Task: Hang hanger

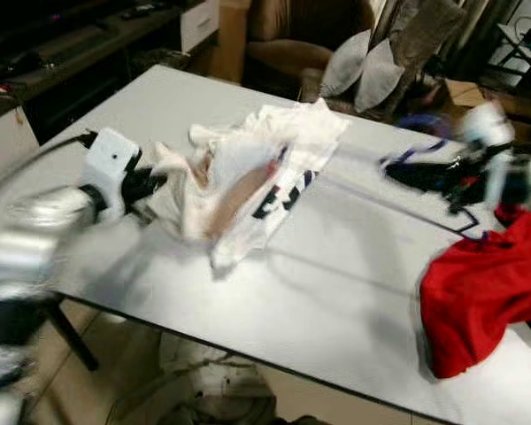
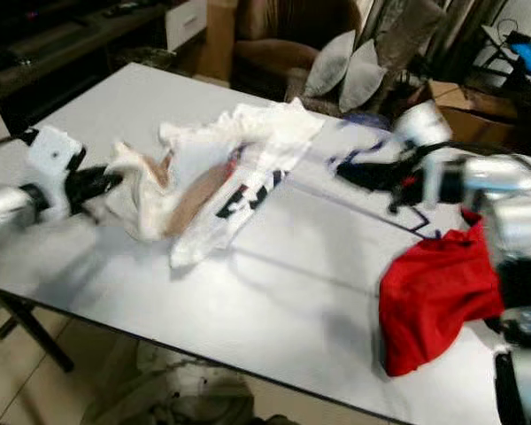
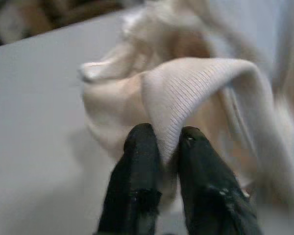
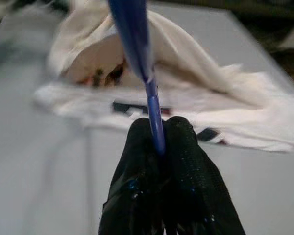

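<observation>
A white T-shirt (image 1: 257, 168) with dark lettering lies crumpled in the middle of the white table (image 1: 336, 292). My left gripper (image 1: 155, 184) is at its left edge, shut on the ribbed collar (image 3: 186, 93). My right gripper (image 2: 354, 173) hovers over the table's right part, shut on a thin blue hanger (image 4: 137, 44) whose wire (image 1: 425, 146) stretches toward the shirt. Both arms are blurred by motion.
A red garment (image 1: 487, 283) lies heaped at the table's right edge. Behind the table stand a brown armchair with grey cushions (image 1: 363, 62) and a dark cabinet (image 1: 62, 53). A bag sits on the floor under the table's front edge (image 1: 203, 381).
</observation>
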Available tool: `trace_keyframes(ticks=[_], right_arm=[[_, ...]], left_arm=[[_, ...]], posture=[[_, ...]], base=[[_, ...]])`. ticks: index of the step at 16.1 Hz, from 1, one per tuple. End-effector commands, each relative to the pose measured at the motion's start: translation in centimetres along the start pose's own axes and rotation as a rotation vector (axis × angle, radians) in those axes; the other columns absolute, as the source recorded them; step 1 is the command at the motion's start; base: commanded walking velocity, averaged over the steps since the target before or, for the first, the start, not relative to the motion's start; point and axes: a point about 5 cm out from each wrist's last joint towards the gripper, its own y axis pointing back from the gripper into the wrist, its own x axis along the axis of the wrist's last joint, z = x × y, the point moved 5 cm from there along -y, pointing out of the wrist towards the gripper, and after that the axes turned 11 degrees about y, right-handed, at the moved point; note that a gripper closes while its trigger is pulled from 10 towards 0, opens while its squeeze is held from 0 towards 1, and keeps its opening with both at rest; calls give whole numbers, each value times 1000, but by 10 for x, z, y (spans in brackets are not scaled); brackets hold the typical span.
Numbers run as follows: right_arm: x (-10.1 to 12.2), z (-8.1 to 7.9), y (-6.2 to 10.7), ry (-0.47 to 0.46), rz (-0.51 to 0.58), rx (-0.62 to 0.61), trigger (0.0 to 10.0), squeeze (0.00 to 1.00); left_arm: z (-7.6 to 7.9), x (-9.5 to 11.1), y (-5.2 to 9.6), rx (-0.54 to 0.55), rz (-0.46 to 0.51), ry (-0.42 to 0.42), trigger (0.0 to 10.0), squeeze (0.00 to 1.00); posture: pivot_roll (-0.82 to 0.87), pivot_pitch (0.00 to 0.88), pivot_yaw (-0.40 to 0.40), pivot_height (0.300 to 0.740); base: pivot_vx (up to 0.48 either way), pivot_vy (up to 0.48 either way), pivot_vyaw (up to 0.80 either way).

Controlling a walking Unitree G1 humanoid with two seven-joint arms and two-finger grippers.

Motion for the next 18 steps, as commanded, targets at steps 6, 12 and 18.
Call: trace_keyframes(ticks=[6,12,18], right_arm=[[-17,-21,8,-134,-28,-126,10000,0],[-43,-62,44,-65,-384,22,10000,0],[-39,-28,78,65,-569,-67,10000,0]], left_arm=[[26,-28,39,-204,-254,-111,10000,1000],[29,29,27,-184,101,40,10000,1000],[45,37,0,-148,237,160,10000,1000]], posture=[[-33,0,-95,740],[-41,0,-87,740],[-65,0,-94,740]], base=[[0,0,0],[0,0,0],[0,0,0]])
